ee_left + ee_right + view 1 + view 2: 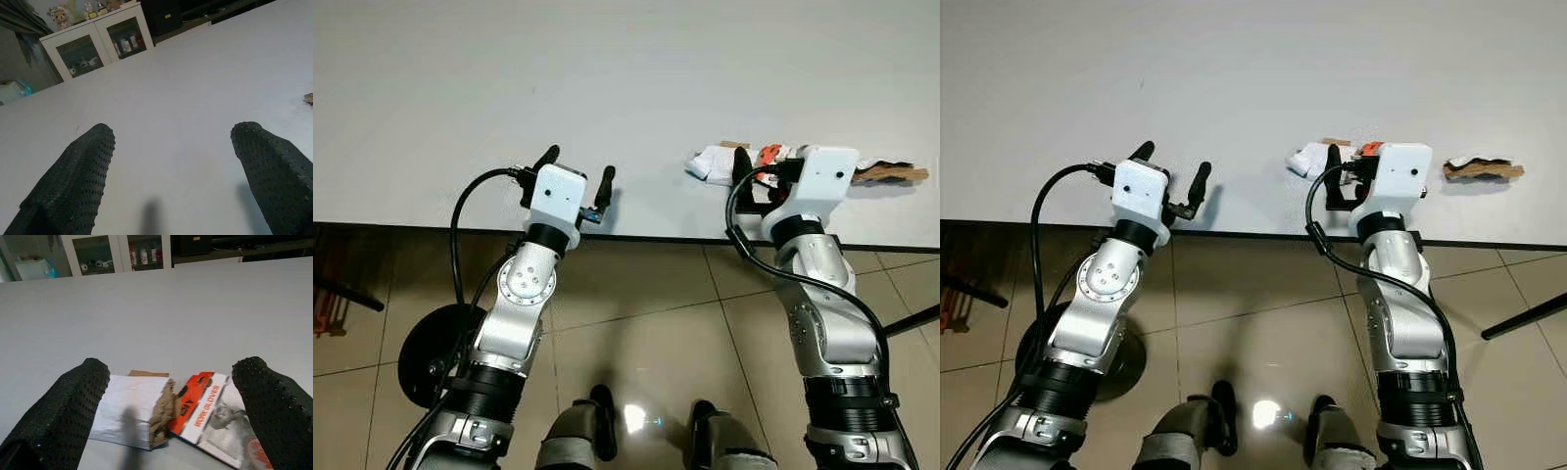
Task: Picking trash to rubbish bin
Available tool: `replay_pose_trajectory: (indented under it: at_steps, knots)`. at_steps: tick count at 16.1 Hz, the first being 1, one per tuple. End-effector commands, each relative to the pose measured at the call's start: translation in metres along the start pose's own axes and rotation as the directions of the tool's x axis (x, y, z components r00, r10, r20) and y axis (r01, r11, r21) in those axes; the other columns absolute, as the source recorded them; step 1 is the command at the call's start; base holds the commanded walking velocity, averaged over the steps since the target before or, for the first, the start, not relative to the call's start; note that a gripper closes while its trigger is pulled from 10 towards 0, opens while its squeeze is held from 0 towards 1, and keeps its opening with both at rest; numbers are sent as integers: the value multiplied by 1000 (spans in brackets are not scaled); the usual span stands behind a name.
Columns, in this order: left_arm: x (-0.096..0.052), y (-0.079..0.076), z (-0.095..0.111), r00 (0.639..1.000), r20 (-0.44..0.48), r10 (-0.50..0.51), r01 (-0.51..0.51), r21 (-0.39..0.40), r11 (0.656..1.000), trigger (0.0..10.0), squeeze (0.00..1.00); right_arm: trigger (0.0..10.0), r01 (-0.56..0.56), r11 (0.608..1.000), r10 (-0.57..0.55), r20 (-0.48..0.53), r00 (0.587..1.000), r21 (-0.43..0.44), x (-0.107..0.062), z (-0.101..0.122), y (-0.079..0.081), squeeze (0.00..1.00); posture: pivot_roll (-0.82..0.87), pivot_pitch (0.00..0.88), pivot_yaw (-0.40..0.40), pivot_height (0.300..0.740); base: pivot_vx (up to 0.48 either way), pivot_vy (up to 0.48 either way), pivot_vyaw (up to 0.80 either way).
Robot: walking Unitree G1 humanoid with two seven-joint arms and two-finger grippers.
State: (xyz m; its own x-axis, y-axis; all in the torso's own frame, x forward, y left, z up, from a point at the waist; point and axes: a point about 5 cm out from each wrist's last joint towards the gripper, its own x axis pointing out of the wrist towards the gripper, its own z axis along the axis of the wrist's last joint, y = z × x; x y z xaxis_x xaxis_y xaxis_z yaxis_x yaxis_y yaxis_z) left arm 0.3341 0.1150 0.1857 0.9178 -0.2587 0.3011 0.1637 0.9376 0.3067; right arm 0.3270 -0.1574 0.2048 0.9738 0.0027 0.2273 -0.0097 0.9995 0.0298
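Right gripper point(168, 406) jaws apart — straddling trash point(166, 406), lying crosswise

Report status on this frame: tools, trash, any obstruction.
Right tool open, straddling white paper and orange glove card on the table. Left tool open over bare tabletop. Brown scrap lies apart. Nothing in the way.

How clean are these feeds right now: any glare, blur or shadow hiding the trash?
Left eye view: sharp, a bright lamp glare on the floor tiles, none on the table. Right wrist view: orange glove card and white paper readable, a faint shadow across the paper, fingertips slightly soft. Left wrist view: dim cabinet.
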Motion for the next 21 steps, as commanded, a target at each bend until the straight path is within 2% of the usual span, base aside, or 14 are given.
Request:
replay_pose_trajectory:
  at_steps: [1, 13, 21]
  knots:
    - [-2, 2, -3, 1000, -6, 9, -9, 6, 1000, 10000, 0, 10000, -5, 1000, 5, -9, 1000, -4, -2, -1, 0, 0, 28, 289, 84, 740, 0, -390, 0]
    - [-3, 3, -4, 1000, -9, 19, -19, 9, 1000, 10000, 0, 10000, -18, 1000, 18, -13, 1000, -1, -2, 0, 2, 0, 31, 294, 80, 740, 0, -380, 0]
    - [-1, 5, -3, 1000, -1, 10, -10, 2, 1000, 10000, 0, 10000, -20, 1000, 20, -16, 1000, 1, -2, -1, 2, 0, 34, 290, 83, 740, 0, 0, 0]
